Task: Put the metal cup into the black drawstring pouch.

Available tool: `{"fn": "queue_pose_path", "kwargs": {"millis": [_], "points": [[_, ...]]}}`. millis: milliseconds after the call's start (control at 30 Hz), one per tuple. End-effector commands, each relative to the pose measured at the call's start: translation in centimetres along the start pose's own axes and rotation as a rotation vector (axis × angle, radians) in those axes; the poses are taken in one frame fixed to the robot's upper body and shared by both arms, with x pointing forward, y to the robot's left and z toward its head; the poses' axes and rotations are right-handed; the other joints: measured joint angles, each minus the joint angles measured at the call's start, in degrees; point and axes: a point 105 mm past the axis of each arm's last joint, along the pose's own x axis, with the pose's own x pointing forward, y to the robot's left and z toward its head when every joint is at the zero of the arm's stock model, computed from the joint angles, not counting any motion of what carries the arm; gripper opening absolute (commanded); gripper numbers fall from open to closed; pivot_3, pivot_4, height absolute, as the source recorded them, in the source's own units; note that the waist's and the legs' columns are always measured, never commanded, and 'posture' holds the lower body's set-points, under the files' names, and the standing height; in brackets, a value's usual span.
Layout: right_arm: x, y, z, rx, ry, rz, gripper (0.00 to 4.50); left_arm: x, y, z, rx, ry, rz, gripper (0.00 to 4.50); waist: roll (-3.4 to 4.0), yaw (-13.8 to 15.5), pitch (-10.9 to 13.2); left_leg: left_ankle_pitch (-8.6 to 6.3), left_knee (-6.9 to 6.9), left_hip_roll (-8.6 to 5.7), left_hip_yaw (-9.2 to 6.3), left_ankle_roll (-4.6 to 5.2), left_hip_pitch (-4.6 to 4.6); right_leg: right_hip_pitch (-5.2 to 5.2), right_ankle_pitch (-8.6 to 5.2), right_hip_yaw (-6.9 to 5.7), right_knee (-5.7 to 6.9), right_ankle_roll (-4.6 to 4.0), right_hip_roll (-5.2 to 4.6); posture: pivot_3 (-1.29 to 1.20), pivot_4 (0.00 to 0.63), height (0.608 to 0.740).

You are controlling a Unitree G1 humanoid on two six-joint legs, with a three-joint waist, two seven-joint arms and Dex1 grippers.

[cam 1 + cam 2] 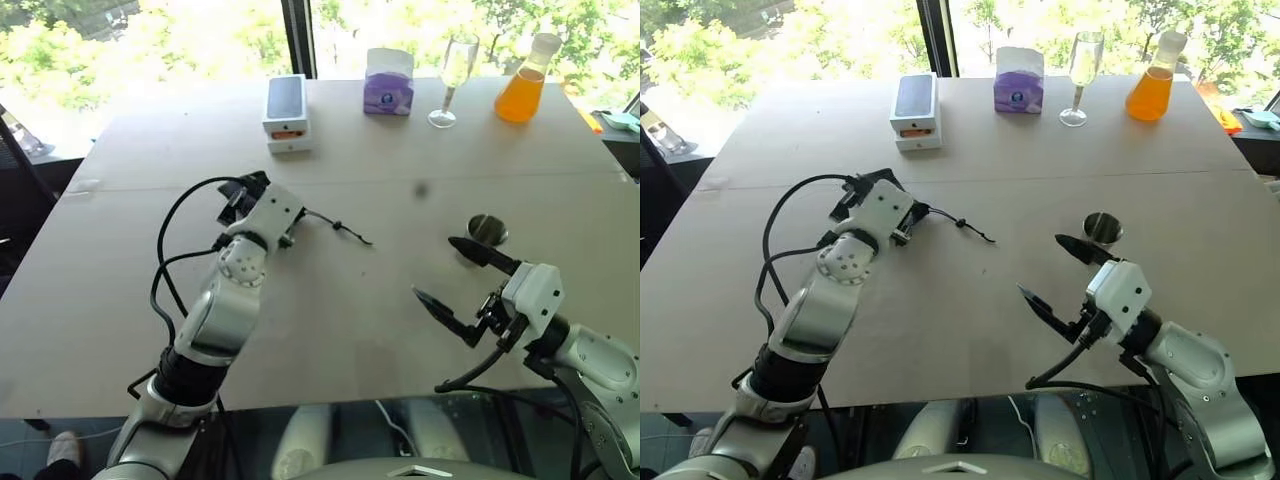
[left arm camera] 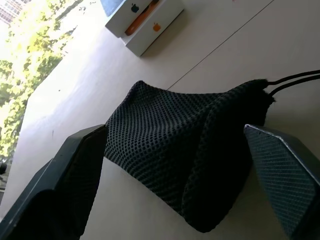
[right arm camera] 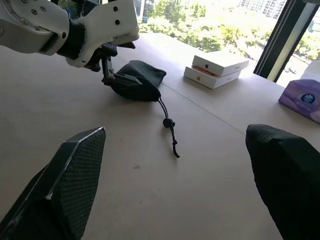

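Note:
The black drawstring pouch (image 2: 185,150) lies slumped on the table at the left, its cord and bead (image 1: 340,228) trailing to the right. My left gripper (image 2: 175,135) is open, low over the table, one finger on each side of the pouch; in the head views its wrist (image 1: 262,215) covers most of the bag. The metal cup (image 1: 487,230) stands upright on the right side of the table. My right gripper (image 1: 434,267) hovers open and empty just in front of and to the left of the cup, pointing towards the pouch (image 3: 137,80).
Along the far edge stand a white phone box (image 1: 286,112), a purple tissue pack (image 1: 389,82), a tall stemmed glass (image 1: 455,75) and a flask of orange liquid (image 1: 522,90). The bare tabletop (image 1: 380,300) stretches between my two arms.

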Motion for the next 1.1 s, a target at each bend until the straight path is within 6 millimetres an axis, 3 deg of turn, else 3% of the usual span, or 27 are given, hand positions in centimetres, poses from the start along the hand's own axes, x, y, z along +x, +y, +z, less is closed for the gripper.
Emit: {"fn": "queue_pose_path", "kwargs": {"millis": [33, 333, 633, 733, 967, 1000, 1100], "points": [[-0.1, 0.2, 1.3, -0.045, -0.035, -0.008, 4.49, -0.1, 0.8, 0.5, 0.061, -0.008, 0.050, 4.50, 0.00, 0.0, 0.0, 0.00, 0.00, 0.00, 0.00, 0.00, 0.00, 0.00, 0.00, 0.00, 0.00, 0.00, 0.00, 0.00, 0.150, 0.740], [-0.1, 0.0, 1.3, -0.051, -0.033, -0.017, 4.49, 0.7, 0.8, -1.0, 0.126, 0.078, 0.056, 4.50, 0.00, 0.0, 0.0, 0.00, 0.01, -0.01, 0.00, 0.01, 0.00, -0.01, 0.00, -0.02, 0.01, 0.00, 0.01, 0.00, 0.150, 0.740], [-0.1, 0.0, 1.2, -0.052, -0.030, -0.016, 4.49, 2.1, 0.8, -0.9, 0.151, 0.098, 0.042, 4.50, 0.00, 0.0, 0.0, 0.00, 0.04, -0.01, -0.01, 0.01, -0.01, 0.00, 0.00, -0.03, 0.03, 0.00, 0.02, 0.00, 0.150, 0.740], [-0.1, -0.1, 1.2, -0.053, -0.031, -0.019, 4.50, 2.5, 0.6, -0.7, 0.140, 0.105, 0.004, 3.59, 0.00, 0.0, 0.0, 0.00, 0.04, -0.01, -0.01, 0.01, -0.01, 0.00, 0.00, -0.03, 0.03, 0.00, 0.02, 0.00, 0.150, 0.740], [-0.1, 0.0, 1.2, -0.056, -0.027, -0.028, 4.50, 2.7, 0.4, -0.6, 0.079, 0.158, -0.115, 0.29, -0.01, 0.0, 0.0, 0.00, 0.06, -0.01, 0.00, 0.00, -0.03, -0.01, 0.00, -0.05, 0.03, 0.00, 0.03, 0.00, 0.150, 0.740], [-0.1, 0.0, 1.2, -0.057, -0.027, -0.031, 4.50, 2.7, 0.2, -0.4, 0.058, 0.151, -0.153, 0.07, -0.01, 0.0, 0.0, 0.01, 0.07, -0.01, 0.00, -0.01, -0.02, -0.01, 0.00, -0.05, 0.04, 0.00, 0.04, 0.00, 0.150, 0.740], [-0.2, -0.2, 1.1, -0.064, -0.016, -0.046, 4.50, 2.7, 0.2, -0.1, -0.016, 0.162, -0.222, 0.07, 0.00, 0.0, 0.0, 0.02, 0.08, -0.01, -0.01, -0.02, -0.03, -0.01, 0.00, -0.05, 0.05, 0.00, 0.04, 0.00, 0.150, 0.740]]}}
